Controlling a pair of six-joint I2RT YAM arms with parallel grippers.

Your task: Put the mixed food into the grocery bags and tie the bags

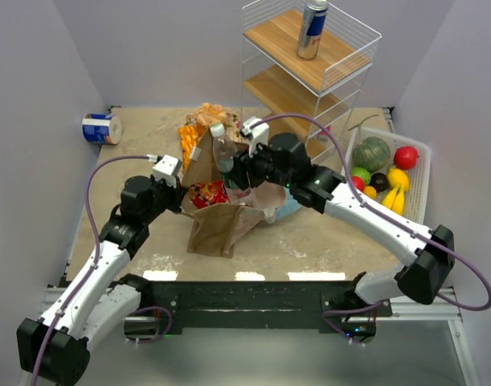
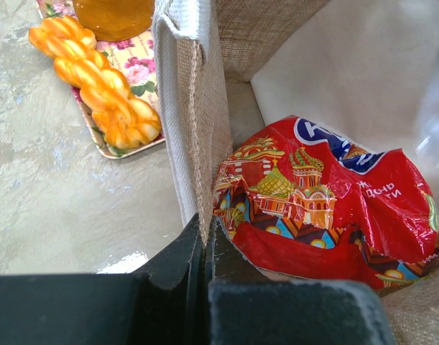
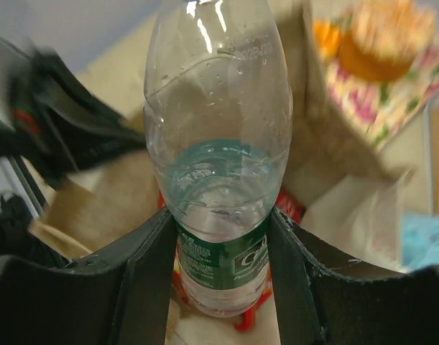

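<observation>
— From above, how do the arms stand?
— Both reach inward over the brown burlap bag [image 1: 217, 225], which stands open at mid-table. The left gripper [image 1: 183, 186] sits at the bag's left edge. The right gripper [image 1: 235, 170] carries the bottle [image 1: 222, 151] over the bag's mouth, white cap up. The drink can [image 1: 312, 28] stands on the top board of the wire shelf [image 1: 309, 72]; its writing is too small to read.
— And the left wrist view?
— That gripper is pressed tight on the bag's wall edge, pinching it. Inside lies a red snack packet [image 2: 320, 208] printed with domed towers. The white letters on its blue patch are creased and illegible.
— The right wrist?
— Its fingers [image 3: 151, 273] clamp the bottle from both sides at the green label [image 3: 223, 262], whose white script is blurred. The bottle hangs just above the red packet, inside the bag's opening.
</observation>
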